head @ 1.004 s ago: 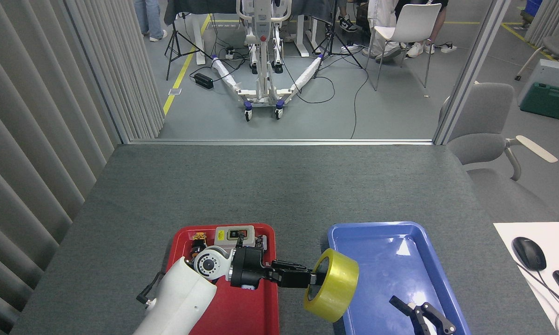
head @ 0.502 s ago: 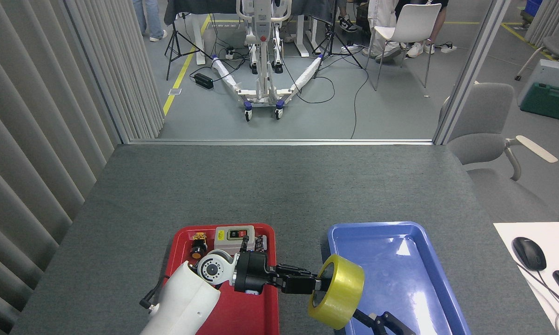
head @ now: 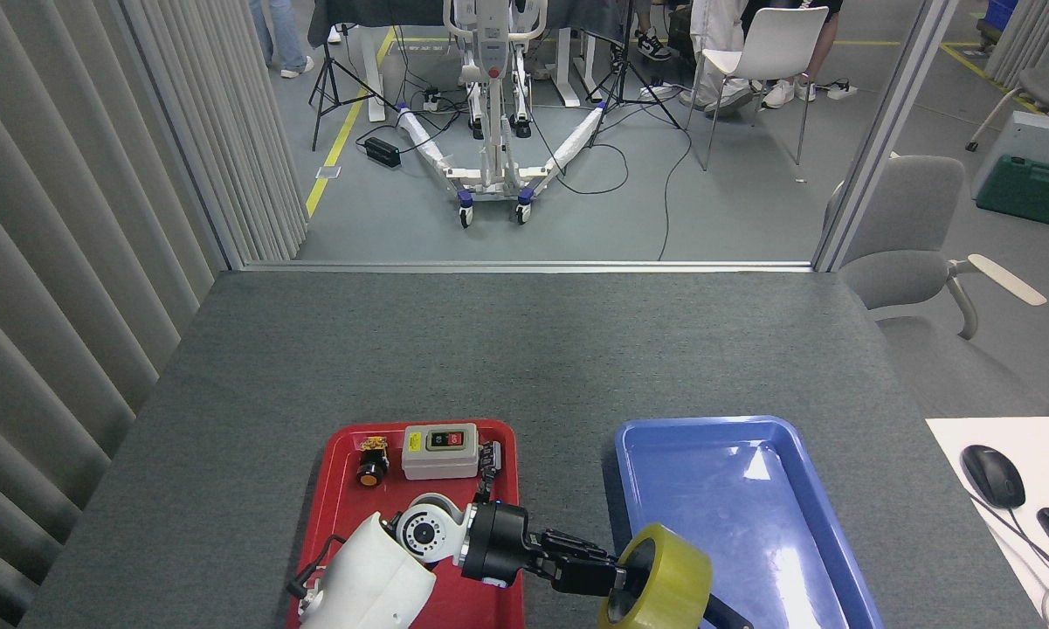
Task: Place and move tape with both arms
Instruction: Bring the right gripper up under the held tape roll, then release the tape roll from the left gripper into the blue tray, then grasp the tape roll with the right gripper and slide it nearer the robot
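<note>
Head view: my left gripper (head: 622, 584) is clamped on the tape (head: 661, 581), roll held over the blue tray (head: 804, 489) near-left edge. Not set down yet, I judge; handover/move still left. Right gripper (head: 723, 615) barely peeks at bottom edge, can't tell its state. Blue tray is bare; red tray (head: 342, 507) holds a switch box (head: 439, 451) & small parts.

Our left claw (head: 622, 580) grips the yellow tape (head: 659, 578) by its rim, held over the near left edge of the blue tray (head: 734, 454). Red tray (head: 341, 489) beside it holds a grey switch box (head: 439, 451) and small button (head: 369, 460). A dark claw tip (head: 727, 616) pokes out behind the tape; we can't read its state. Grey desk (head: 524, 349) underneath.
</note>
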